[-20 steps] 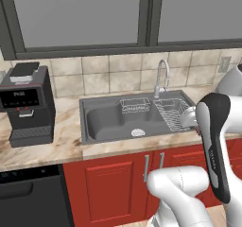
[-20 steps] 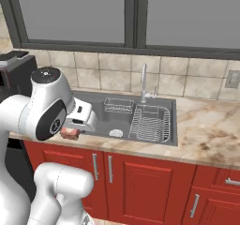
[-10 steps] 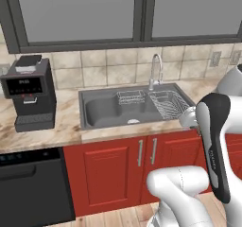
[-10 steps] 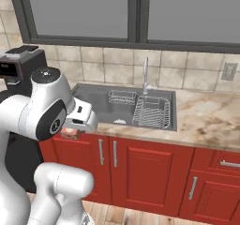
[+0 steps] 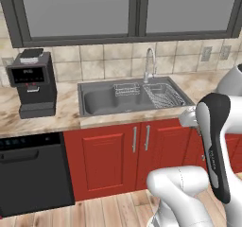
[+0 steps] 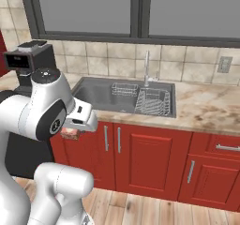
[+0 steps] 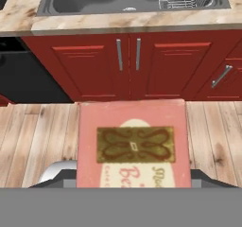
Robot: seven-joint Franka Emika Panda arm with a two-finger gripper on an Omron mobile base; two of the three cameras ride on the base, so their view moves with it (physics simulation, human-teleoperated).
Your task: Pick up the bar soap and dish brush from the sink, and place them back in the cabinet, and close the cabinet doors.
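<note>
The bar soap (image 7: 134, 144) is a flat rectangular block with a pinkish-red face, carrying a gold ornamented patch on a pale oval and some script lettering; it sits between the tips of the pincer (image 7: 133, 176), which is clamped on it with its jaws held well apart by the block. From the right base view the soap (image 6: 70, 133) shows as a small reddish lump tucked under the white hand, out in front of the low units and well apart from the sink.

The sink (image 5: 99, 100) is a dark grey rectangular basin, smooth and matte, sunk into a mottled beige stone table (image 5: 66, 112). One curved silver faucet (image 5: 149, 65) rises behind it, and two wire racks lie inside: a small one (image 5: 125, 89) and a larger one (image 5: 163, 96).

Below are two glossy red panelled doors (image 7: 127, 65) with two short vertical silver handles side by side. One black coffee machine (image 5: 32, 83) stands on the table, and one black dishwasher (image 5: 33, 174) sits under it. The floor (image 7: 42, 136) is pale wood planks
</note>
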